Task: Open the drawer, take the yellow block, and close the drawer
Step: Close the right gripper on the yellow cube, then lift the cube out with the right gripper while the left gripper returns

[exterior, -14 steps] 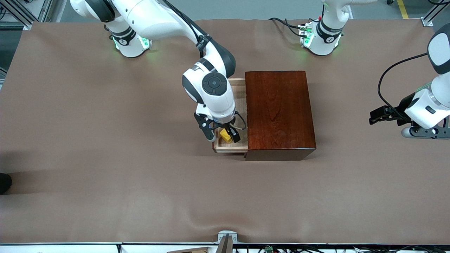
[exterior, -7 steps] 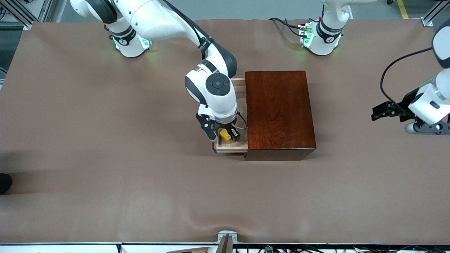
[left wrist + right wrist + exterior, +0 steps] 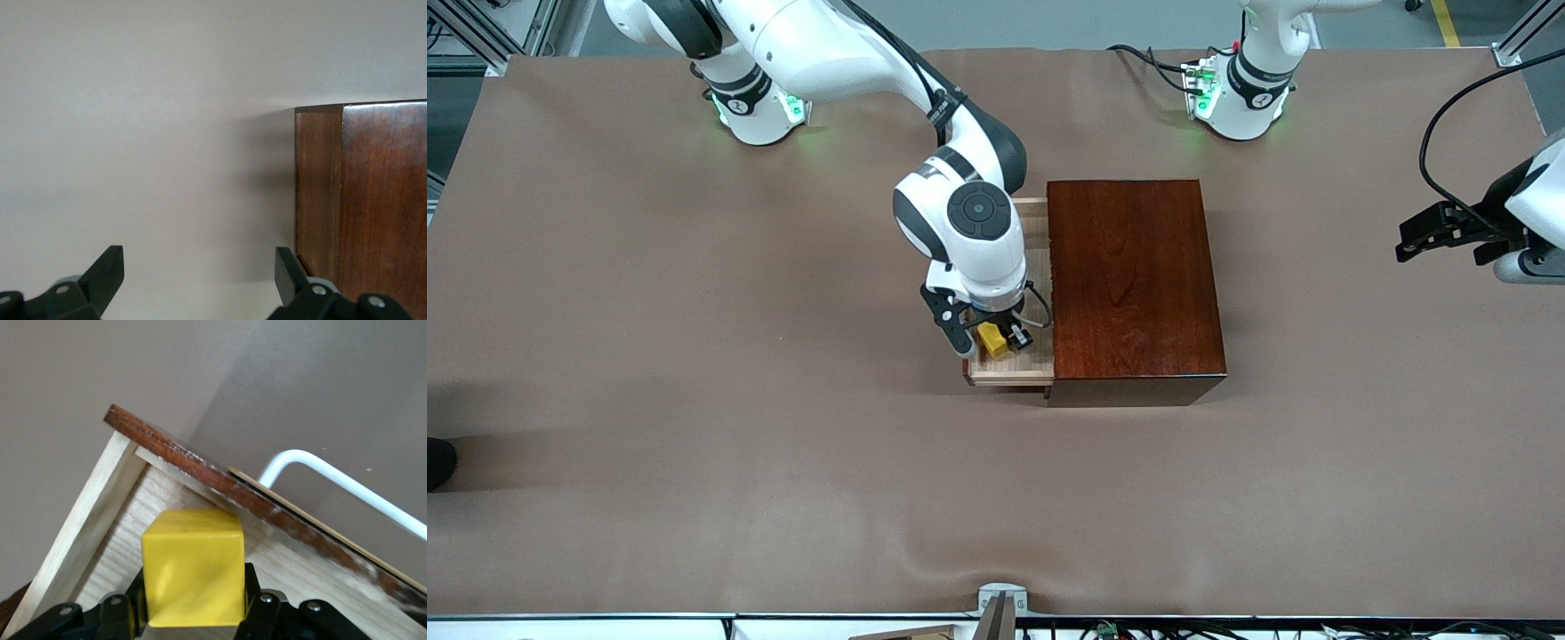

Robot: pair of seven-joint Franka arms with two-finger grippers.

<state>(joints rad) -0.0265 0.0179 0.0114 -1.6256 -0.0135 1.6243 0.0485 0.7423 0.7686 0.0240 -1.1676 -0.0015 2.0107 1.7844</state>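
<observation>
We see even, bright overhead lighting. The wooden box shows a soft glossy sheen and casts a short shadow on the table. Wrist views are sharp near the yellow block, softer farther off.

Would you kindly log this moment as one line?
drawer: open | right gripper: in drawer, fingers shut on yellow block | left gripper: open, waiting beside box

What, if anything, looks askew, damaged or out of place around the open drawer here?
The top edge of the drawer's front is chipped and scuffed. The drawer is pulled out squarely from the wooden box, the right hand is shut on the yellow block over it, and the left hand waits open toward its end of the table.
</observation>
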